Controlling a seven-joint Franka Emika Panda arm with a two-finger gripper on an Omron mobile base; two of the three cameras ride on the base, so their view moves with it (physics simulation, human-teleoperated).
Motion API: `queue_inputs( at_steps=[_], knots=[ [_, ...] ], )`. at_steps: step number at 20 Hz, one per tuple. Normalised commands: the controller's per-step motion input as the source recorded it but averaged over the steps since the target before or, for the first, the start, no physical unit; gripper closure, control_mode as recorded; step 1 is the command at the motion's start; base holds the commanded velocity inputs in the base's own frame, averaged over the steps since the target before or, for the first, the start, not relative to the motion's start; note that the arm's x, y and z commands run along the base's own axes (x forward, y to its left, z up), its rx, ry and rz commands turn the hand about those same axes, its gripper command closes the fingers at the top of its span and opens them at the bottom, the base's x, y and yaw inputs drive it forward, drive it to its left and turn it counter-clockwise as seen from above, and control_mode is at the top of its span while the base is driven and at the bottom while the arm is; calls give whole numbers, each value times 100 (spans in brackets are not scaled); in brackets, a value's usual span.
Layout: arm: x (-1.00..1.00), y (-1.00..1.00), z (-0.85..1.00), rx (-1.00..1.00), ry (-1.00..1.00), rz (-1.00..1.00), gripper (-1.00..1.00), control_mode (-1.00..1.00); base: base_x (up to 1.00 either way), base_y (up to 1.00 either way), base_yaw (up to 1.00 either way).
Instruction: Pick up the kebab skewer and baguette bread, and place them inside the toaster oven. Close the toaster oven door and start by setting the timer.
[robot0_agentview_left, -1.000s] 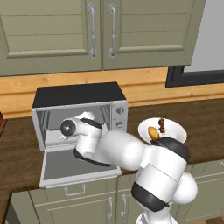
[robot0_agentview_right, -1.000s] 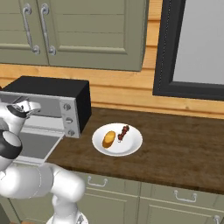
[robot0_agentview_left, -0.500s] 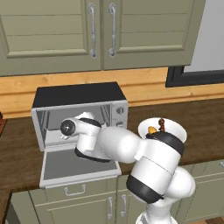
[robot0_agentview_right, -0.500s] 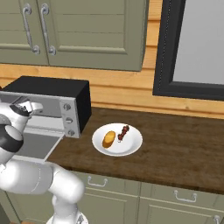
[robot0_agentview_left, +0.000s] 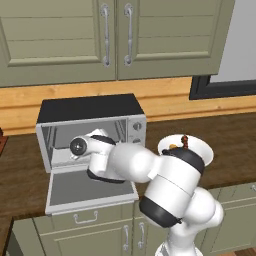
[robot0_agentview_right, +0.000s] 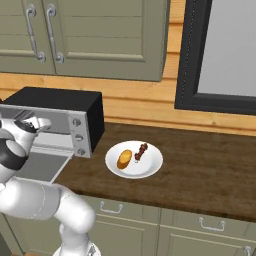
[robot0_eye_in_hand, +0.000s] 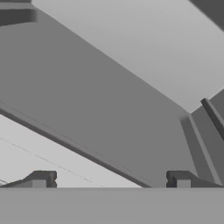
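Note:
The silver toaster oven (robot0_agentview_left: 135, 131) (robot0_agentview_right: 80, 135) stands on the counter with its black top. The toaster oven door (robot0_agentview_left: 75, 190) (robot0_agentview_right: 45, 167) lies folded down flat in front of it. My hand is at the oven's mouth, just above the door. My gripper (robot0_eye_in_hand: 109, 180) is open with nothing between its fingertips (robot0_eye_in_hand: 40, 179), and looks into the bare grey oven cavity. To the right, the white plate (robot0_agentview_right: 150, 167) (robot0_agentview_left: 202, 150) carries the golden baguette bread (robot0_agentview_right: 124, 159) and the dark red kebab skewer (robot0_agentview_right: 140, 151) side by side. In the left base view my arm partly covers the plate.
Green wall cabinets (robot0_agentview_left: 115, 35) hang above the oven. A dark-framed window (robot0_agentview_right: 220, 50) is on the wall at the right. Brown countertop (robot0_agentview_right: 200, 170) stretches right of the plate, and cabinet drawers (robot0_agentview_right: 150, 225) run below the counter's front edge.
The hand stays at the oven's mouth with the gripper still open. Only the arm's rear links have shifted slightly.

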Motion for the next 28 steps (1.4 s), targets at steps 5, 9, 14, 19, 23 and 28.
queue_inputs(
  at_steps=[5, 9, 14, 19, 23, 28],
  knots=[
    [11, 0, -5, 0, 0, 0, -100, -100, 0, 0, 0],
    [1, 0, -19, 0, 0, 0, -100, -100, 0, 0, 0],
    [12, 0, -3, 0, 0, 0, -100, -100, 0, 0, 0],
    [12, 0, -4, 0, 0, 0, -100, -100, 0, 0, 0],
    [2, 0, -15, 0, 0, 0, -100, -100, 0, 0, 0],
    [11, 0, -8, 0, -1, 0, -100, -100, 0, 0, 0]
  ],
)
